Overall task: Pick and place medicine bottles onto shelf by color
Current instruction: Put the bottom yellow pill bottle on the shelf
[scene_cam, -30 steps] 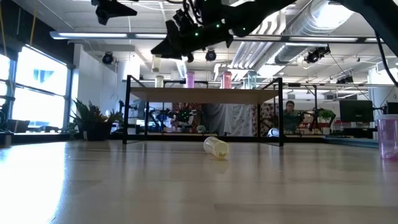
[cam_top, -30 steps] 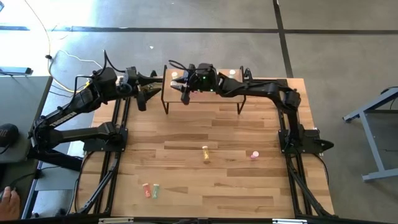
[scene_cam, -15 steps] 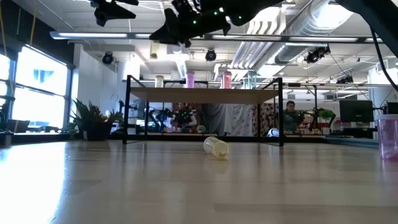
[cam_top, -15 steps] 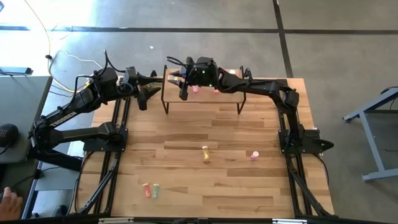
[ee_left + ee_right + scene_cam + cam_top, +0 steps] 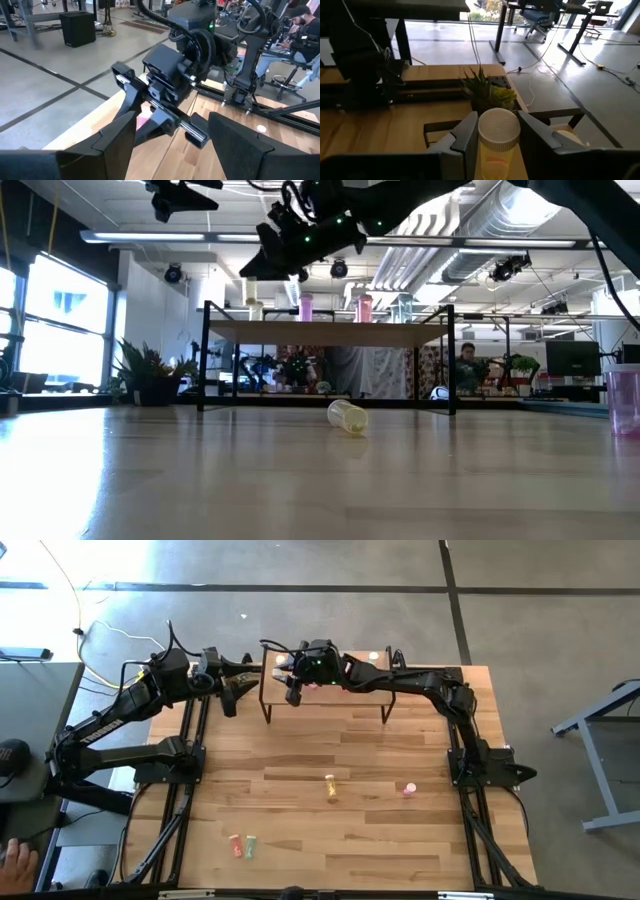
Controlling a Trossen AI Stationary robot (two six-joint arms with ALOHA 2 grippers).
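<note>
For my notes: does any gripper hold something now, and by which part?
The right gripper holds a yellow bottle by its sides, just under the pale cap. The left gripper is open and holds nothing.

Both arms (image 5: 120, 720) are matte black, built of boxy links with rounded joints and looped black cables (image 5: 200, 45). A green light (image 5: 318, 235) glows on the right arm's wrist housing. The fingers (image 5: 465, 135) are dark, angular plates on black rail frames (image 5: 180, 780)
</note>
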